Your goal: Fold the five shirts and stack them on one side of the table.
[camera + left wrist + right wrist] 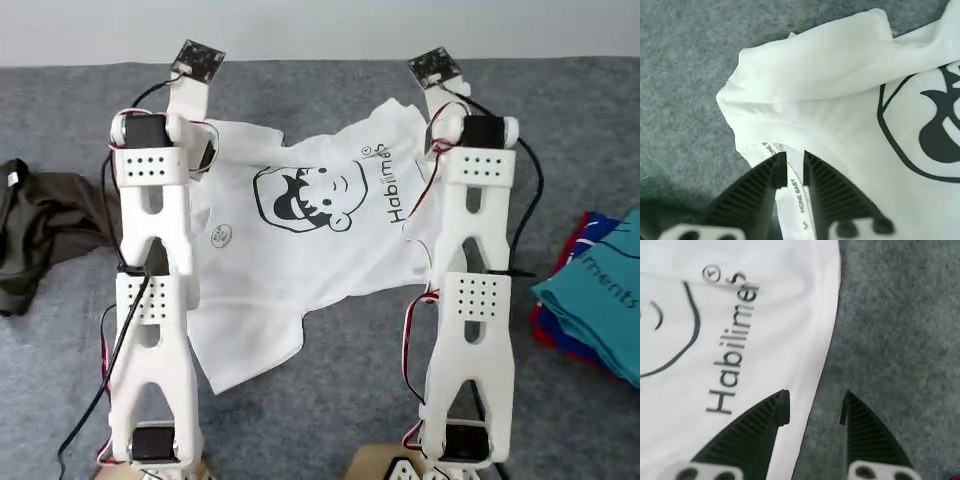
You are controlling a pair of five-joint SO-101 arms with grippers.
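Observation:
A white shirt [300, 255] with a black cartoon print lies spread face up on the grey table, between my two arms. My left gripper [795, 167] is nearly shut, empty, above the shirt's collar band [790, 192], right by the neck label; in the high view it sits at the shirt's far left corner [203, 152]. My right gripper [814, 407] is open and straddles the shirt's edge [827, 355], one finger over the white cloth [765, 315] and the other over bare table. In the high view it is at the shirt's far right side [432, 140].
A crumpled dark olive shirt [45, 215] lies at the table's left edge. A stack of folded shirts, teal [600, 290] on top of blue and red, sits at the right edge. Grey table [360, 400] shows between the arm bases.

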